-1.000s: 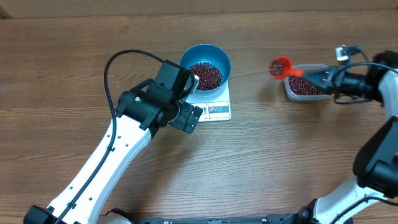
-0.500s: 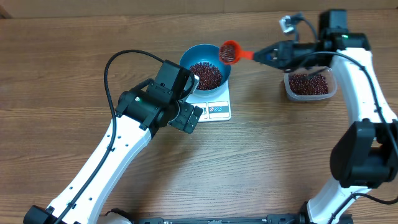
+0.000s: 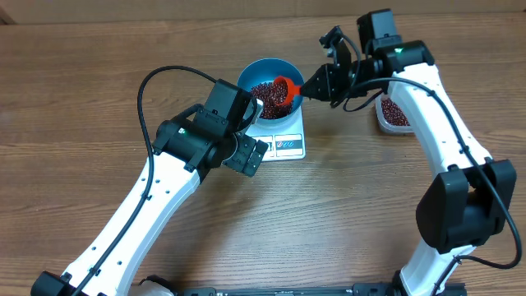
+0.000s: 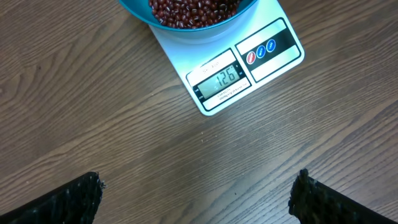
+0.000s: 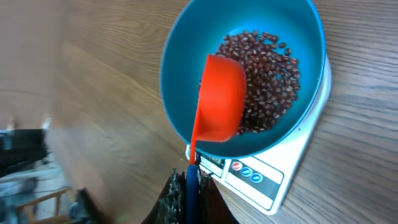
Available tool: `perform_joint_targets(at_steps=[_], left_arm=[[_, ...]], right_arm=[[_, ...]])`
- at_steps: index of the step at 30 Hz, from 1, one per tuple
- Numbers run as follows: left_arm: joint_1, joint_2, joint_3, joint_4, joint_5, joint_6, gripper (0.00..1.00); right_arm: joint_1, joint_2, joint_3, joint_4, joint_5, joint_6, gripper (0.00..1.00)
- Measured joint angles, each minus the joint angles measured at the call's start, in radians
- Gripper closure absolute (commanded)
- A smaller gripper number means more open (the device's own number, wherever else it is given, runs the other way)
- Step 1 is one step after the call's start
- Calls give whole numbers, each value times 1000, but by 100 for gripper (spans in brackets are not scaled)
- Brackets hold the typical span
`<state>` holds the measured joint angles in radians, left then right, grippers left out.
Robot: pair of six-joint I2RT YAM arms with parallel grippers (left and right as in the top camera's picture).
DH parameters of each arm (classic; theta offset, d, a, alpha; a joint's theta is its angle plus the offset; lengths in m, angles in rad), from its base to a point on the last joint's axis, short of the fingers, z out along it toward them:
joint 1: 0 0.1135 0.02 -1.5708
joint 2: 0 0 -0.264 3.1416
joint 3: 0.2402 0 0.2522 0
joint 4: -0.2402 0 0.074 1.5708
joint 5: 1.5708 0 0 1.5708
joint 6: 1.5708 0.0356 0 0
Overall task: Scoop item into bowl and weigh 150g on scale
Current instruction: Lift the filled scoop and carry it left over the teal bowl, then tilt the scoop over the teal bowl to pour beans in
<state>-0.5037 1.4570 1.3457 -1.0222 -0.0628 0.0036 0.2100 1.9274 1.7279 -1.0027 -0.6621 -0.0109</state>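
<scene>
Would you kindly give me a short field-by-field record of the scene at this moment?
bowl: blue bowl standing on the scale, holding beans
display: appears to read 126
scoop: red scoop tipped over the bowl's inside
right gripper: shut on the scoop's handle
left gripper: open, empty, above the table beside the scale
tub: clear tub with beans, right of the scale, partly hidden by the right arm
</scene>
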Motion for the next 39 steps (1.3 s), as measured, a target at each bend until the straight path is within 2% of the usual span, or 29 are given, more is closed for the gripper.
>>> perform_joint_targets(at_steps=[13, 39], left_arm=[[0, 0, 0, 0, 0, 0, 0], [0, 0, 0, 0, 0, 0, 0]], right_arm=[[58, 0, 0, 47, 68, -15, 96], [60, -10, 0, 61, 160, -18, 96]])
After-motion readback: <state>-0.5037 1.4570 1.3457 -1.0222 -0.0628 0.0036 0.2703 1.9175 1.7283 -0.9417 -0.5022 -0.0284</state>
